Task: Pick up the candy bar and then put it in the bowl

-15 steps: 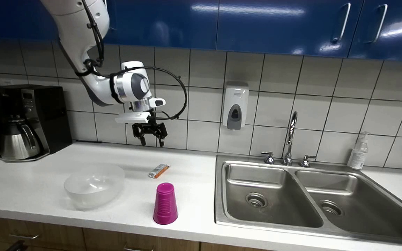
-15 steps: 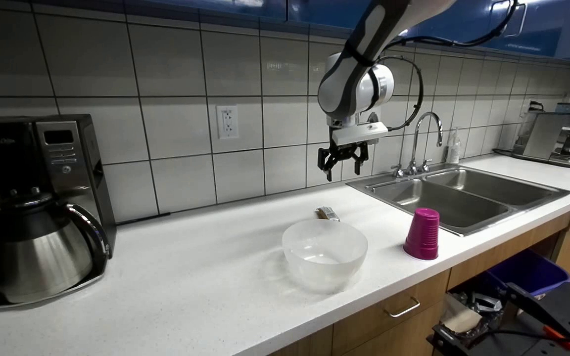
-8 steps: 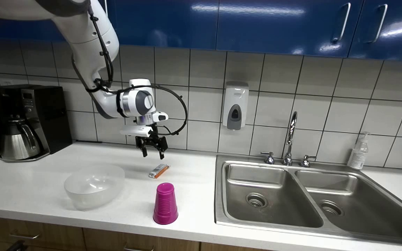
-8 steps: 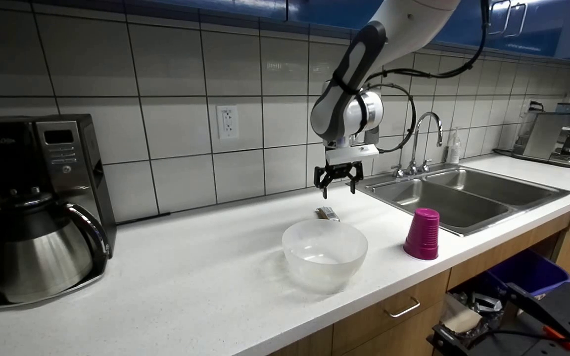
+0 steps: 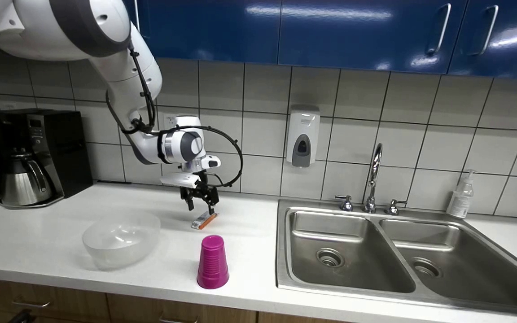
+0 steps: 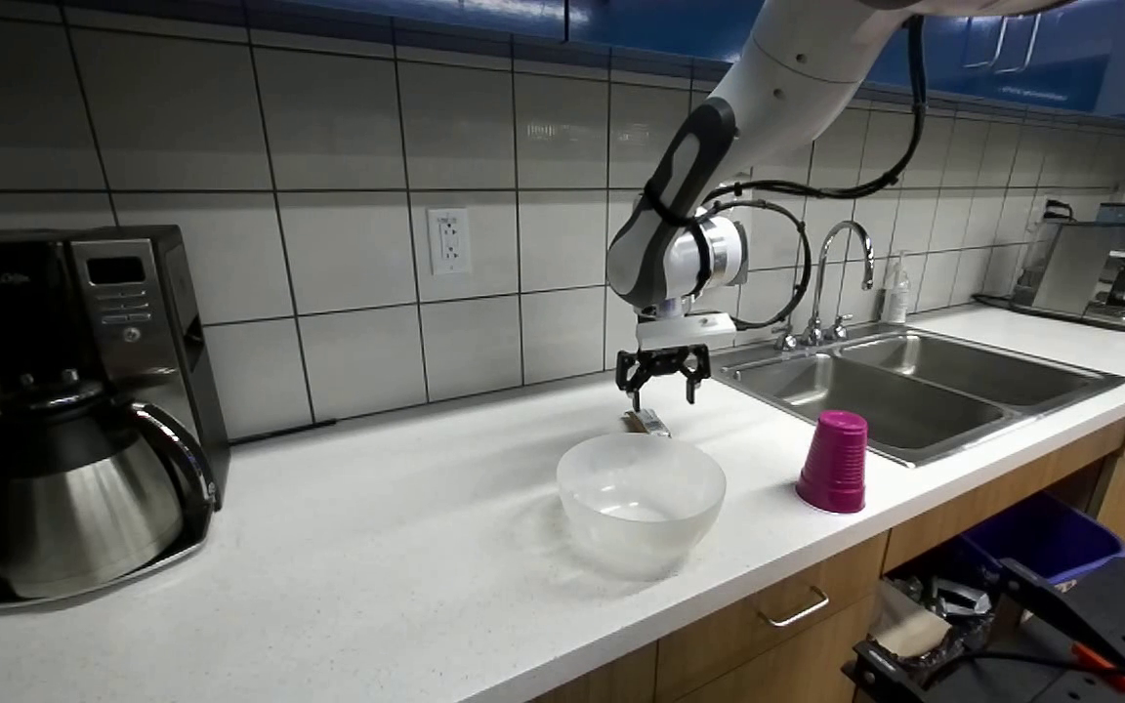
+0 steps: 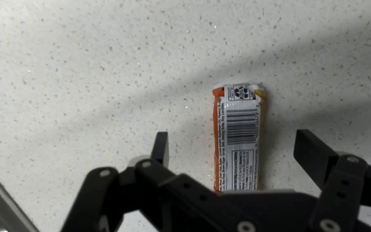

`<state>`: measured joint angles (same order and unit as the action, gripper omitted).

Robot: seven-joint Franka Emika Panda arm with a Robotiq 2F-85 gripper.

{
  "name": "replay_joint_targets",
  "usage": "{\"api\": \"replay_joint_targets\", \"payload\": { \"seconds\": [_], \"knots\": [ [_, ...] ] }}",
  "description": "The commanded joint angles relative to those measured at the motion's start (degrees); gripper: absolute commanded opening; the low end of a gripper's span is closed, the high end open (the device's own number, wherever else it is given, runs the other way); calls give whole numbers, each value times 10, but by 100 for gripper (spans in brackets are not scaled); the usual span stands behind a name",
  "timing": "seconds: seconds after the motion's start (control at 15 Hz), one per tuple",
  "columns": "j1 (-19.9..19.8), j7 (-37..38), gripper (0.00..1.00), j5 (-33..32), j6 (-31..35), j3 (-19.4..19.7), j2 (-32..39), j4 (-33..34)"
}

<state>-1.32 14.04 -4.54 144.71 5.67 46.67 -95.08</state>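
Note:
The candy bar (image 5: pixel 204 220) lies flat on the white counter. It shows orange along one side with a silvery, pale label, and its small wrapper is also in an exterior view (image 6: pixel 649 423). In the wrist view the candy bar (image 7: pixel 241 129) lies lengthwise between the two fingers, barcode side up, its near end hidden by the gripper. My gripper (image 5: pixel 201 210) is open, low over the candy bar, one finger to each side with a gap. It also shows in the other views (image 6: pixel 663 402) (image 7: pixel 232 132). The clear, whitish bowl (image 5: pixel 121 258) (image 6: pixel 636 547) stands empty on the counter.
An upside-down magenta cup (image 5: pixel 212 264) (image 6: pixel 833 464) stands near the counter's front edge. A double steel sink (image 5: pixel 283 251) with a faucet is beside it. A coffee maker (image 5: pixel 47 152) stands at the far end. The tiled wall (image 5: pixel 263 175) is close behind the arm.
My gripper has moved down from well above the counter to just over the candy bar, staying open. The candy bar, bowl and cup have not moved.

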Motion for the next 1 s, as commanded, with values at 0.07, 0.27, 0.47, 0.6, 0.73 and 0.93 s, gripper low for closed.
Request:
{"api": "replay_joint_targets", "payload": {
  "seconds": [0.07, 0.27, 0.47, 0.6, 0.73, 0.93],
  "knots": [
    [-2, -7, 100, 19, -11, 5, 53, 70],
    [-4, -8, 100, 24, -16, 6, 80, 103],
    [-5, -9, 100, 26, -22, 6, 105, 133],
    [-5, -8, 100, 26, -23, 6, 119, 149],
    [-4, -8, 100, 27, -23, 5, 129, 163],
    [-6, -11, 100, 31, -28, 3, 133, 174]
  ]
}}
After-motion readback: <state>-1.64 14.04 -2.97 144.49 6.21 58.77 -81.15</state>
